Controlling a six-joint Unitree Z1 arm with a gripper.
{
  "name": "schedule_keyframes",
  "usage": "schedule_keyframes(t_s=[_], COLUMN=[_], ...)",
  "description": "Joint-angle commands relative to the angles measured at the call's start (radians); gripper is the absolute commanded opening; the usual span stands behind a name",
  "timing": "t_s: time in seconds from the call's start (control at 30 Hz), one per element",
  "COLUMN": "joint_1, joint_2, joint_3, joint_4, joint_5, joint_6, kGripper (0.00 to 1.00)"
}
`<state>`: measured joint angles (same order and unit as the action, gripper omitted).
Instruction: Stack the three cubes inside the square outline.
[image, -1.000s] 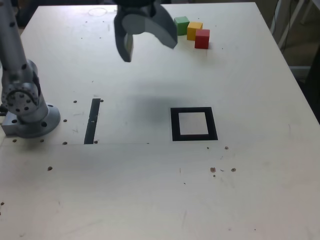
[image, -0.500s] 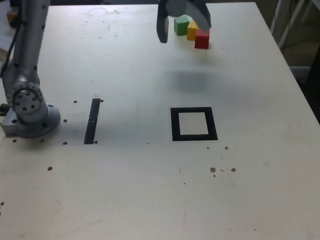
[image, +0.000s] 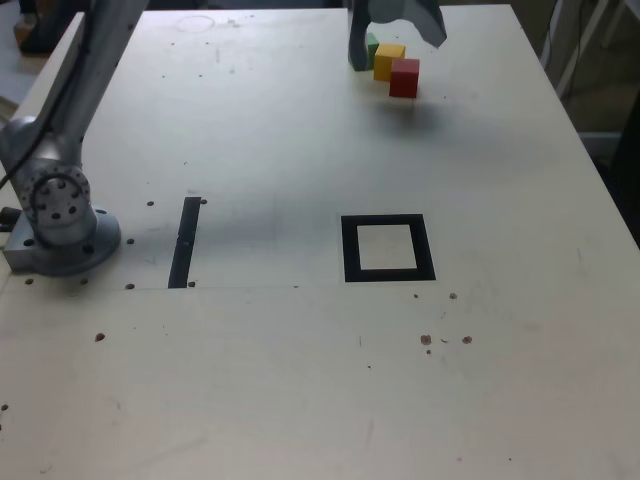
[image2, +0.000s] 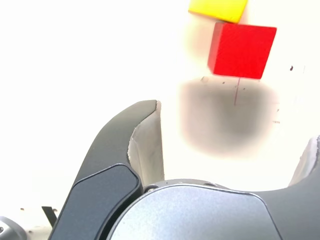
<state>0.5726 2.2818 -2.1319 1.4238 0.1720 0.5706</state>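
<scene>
Above red cube (image: 404, 77), pincer (image: 393, 40) spread wide (nothing between jaws), touching nothing.

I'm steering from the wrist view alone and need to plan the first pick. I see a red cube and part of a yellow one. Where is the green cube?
Observer: In the exterior view the green cube sits at the far end of the row, beside the yellow cube. It is partly hidden behind one of the fingers.
Operator: And the square outline?
Observer: The square outline lies nearer the camera than the red cube, with nothing in it.
Operator: Anything else on the table?
Observer: A thin black strip lies to the exterior view's left of the outline, near the arm's base.
</scene>
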Motion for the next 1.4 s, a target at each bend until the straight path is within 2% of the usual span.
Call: schedule_keyframes(t_s=[0.0,0.47,0.67,0.8,1.0,1.37], joint_1=[0.008,0.035,0.036,0.037,0.038,0.04], joint_2=[0.029,0.16,0.179,0.188,0.191,0.21], joint_3=[-0.012,-0.15,-0.184,-0.196,-0.193,-0.19], joint_4=[-0.004,-0.01,-0.009,-0.007,-0.001,-0.002], joint_5=[0.003,0.0,-0.017,-0.034,-0.047,-0.052], joint_6=[0.008,0.037,0.052,0.067,0.071,0.069], kGripper=[0.98,0.91,0.86,0.81,0.67,0.56])
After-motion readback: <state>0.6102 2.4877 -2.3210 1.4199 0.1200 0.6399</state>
